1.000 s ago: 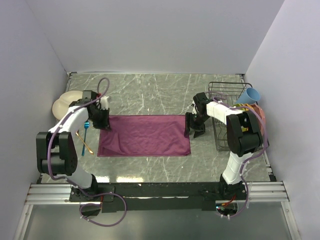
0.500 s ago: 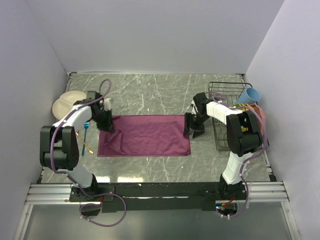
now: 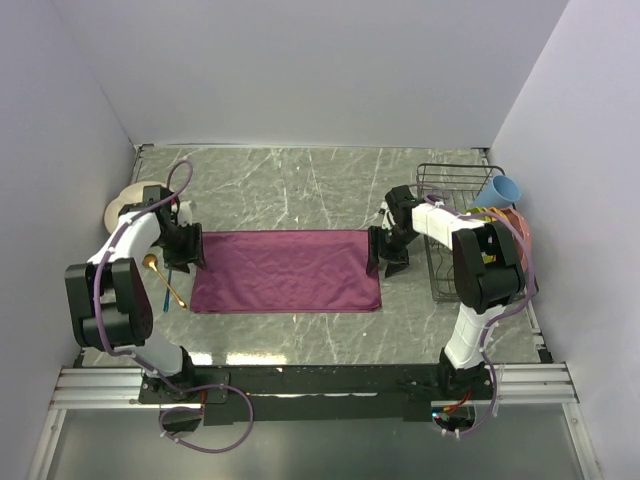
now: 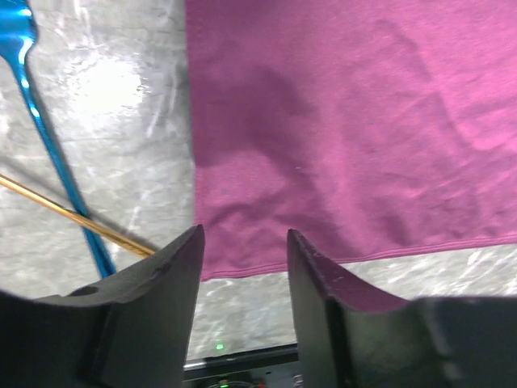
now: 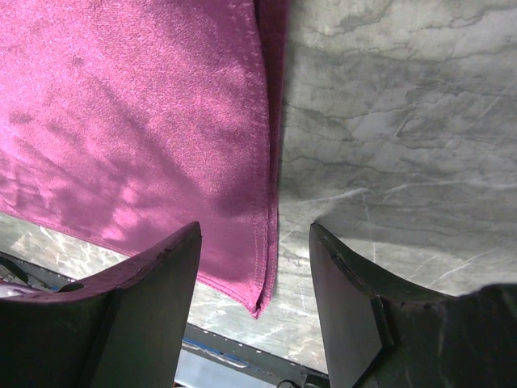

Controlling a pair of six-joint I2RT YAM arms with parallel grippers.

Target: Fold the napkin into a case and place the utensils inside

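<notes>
**Figure: Napkin spread flat between 2 open grippers**

The napkin (image 3: 285,271) lies flat on the table (image 3: 300,190) as a wide maroon rectangle, centred between the 2 arms. It is judged light, limp and without stiffness: it will drape and crease wherever it is lifted, and a single-point pinch would probably let the far edge sag or drag. The cloth is not fragile, and its weave looks grippy rather than slick. The best holds are likely the corners or the hemmed edges, taken on both short sides together so that a fold stays square.

The left gripper (image 4: 245,242) stands over the napkin's left edge with its jaws moderately apart. Cloth shows in the gap, but nothing is pinched. The right gripper (image 5: 254,234) hovers at the right edge, jaws likewise apart and empty, straddling the hem line with bare table on one side.

The 2 utensils, a blue fork (image 4: 48,153) and a gold spoon (image 4: 73,214), lie crossed just left of the cloth, not yet inside it.
</notes>
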